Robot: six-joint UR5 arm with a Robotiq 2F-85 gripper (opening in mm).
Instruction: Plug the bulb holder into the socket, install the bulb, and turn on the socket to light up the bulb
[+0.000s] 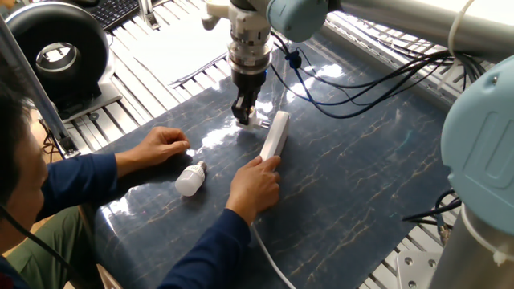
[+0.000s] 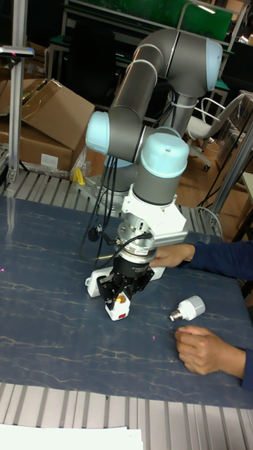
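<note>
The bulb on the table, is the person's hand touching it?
Apart. In the tall fixed view the bulb lies on the table with dark tabletop showing between it and the hand below it. The fixed view shows a similar gap.

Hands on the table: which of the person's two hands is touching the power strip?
The hand resting on the power strip's cable end; the other hand lies beside the bulb.
</note>
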